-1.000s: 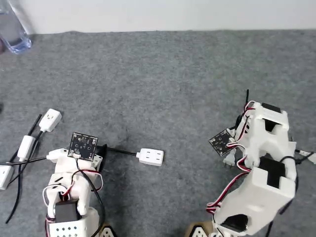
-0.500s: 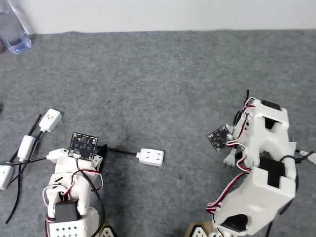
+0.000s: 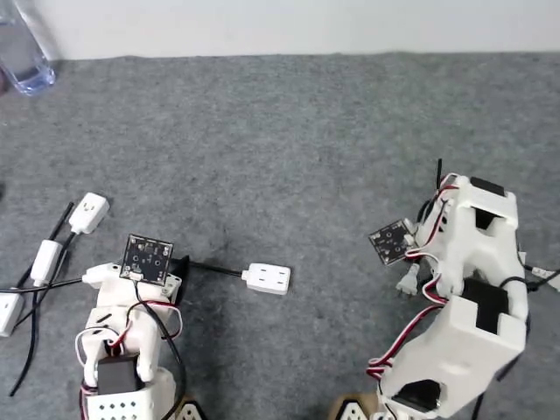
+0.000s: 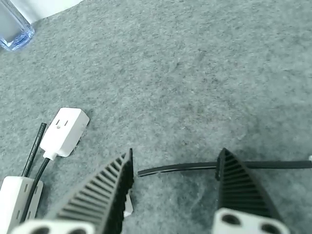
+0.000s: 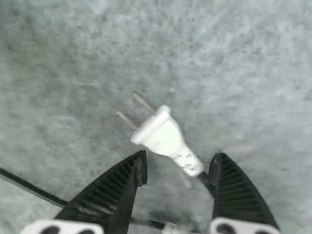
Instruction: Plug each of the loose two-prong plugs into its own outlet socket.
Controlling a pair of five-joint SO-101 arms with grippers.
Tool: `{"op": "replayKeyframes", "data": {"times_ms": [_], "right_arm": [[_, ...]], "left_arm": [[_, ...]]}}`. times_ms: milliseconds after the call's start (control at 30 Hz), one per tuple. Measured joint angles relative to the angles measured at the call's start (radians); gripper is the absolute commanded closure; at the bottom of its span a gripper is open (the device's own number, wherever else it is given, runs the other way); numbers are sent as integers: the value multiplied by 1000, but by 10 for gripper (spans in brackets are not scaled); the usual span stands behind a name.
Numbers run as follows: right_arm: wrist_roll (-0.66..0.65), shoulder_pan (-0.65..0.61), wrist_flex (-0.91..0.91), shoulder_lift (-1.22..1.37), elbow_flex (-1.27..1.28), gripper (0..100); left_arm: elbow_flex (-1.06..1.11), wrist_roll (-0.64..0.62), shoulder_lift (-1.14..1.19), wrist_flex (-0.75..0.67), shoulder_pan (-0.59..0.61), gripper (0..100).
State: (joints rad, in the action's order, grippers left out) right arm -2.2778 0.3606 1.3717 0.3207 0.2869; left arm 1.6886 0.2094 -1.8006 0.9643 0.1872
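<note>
The right gripper hangs low over the grey carpet-like table cover, and its two black ribbed fingers stand wide apart with nothing between their pads. The white two-prong plug lies flat on the cover just in front of the fingertips. Its two metal prongs point away from the gripper, and its rear end with the dark cord reaches into the gap, closer to one fingertip than to the other. I cannot tell whether that finger touches it. In the high view the same plug shows as a small white piece beside the right arm.

The left gripper is also wide open and holds nothing. A thin black cord lies on the cover across the gap between its fingertips. In the high view this cord leads to a white rectangular outlet socket near the middle of the table. A second white outlet socket with its own black cable lies further to the left side. A clear plastic bottle stands at the far left corner.
</note>
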Motion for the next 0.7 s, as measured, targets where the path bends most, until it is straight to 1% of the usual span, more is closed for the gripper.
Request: {"op": "replayKeyframes", "data": {"times_ms": [133, 233, 333, 433, 600, 700], "right_arm": [[0, 28, 69, 0, 0, 835], [3, 32, 66, 2, 12, 834], [14, 38, 11, -3, 55, 833], [20, 46, 3, -3, 61, 829], [20, 48, 6, -3, 63, 741], [20, 66, 11, -5, 77, 751]], "left_arm": [[0, 0, 0, 0, 0, 739], [0, 0, 0, 0, 0, 739], [0, 0, 0, 0, 0, 739], [0, 0, 0, 0, 0, 739], [0, 0, 0, 0, 0, 739], [0, 0, 0, 0, 0, 739]]}}
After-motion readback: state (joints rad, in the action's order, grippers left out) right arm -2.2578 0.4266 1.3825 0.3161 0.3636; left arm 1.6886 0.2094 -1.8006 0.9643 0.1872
